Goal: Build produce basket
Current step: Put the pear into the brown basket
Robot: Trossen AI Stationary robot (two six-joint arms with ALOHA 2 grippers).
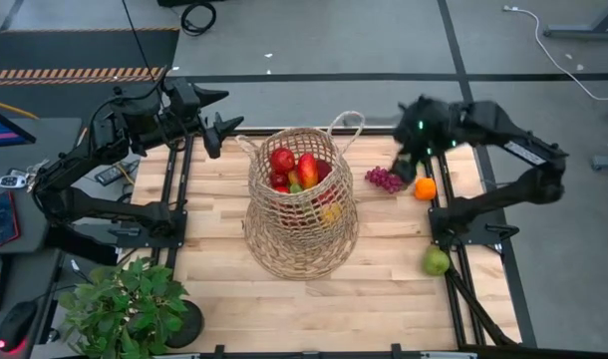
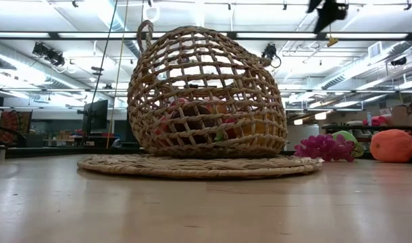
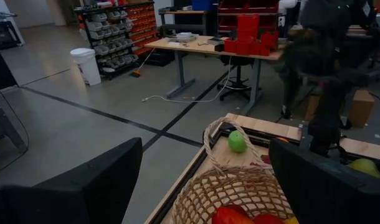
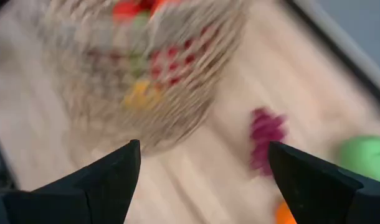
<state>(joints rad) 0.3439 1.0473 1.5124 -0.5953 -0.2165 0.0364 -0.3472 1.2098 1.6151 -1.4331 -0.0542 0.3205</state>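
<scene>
High view: basket stands near the middle of the tabletop, tan open-weave wicker, bulging body, narrower neck, two thin loop handles at the rim. Low view shows it resting on a flat woven mat.

Inside the basket: red pieces piled at the mouth, a bit of green among them, something yellow-orange lower down, seen through the weave. Exact kinds hard to tell.

Produce outside the basket, all on the right side of the tabletop: purple grapes near the basket; orange fruit just beside the grapes, at the right frame rail; green apple behind the grapes; pear farther forward, at the right edge, well apart from the others.

Open room: bare wood in front of the basket and to its left. Between basket and grapes a narrow clear strip. Potted plant sits at the front-left corner, overhanging the edge.

Right tool hangs above the far-right part of the tabletop, over the grapes and orange fruit; fingers spread wide, nothing between them. Its wrist view is blurred, grapes between the finger tips.

Left tool held off the far-left corner, pointing toward the basket; fingers spread, empty.
</scene>
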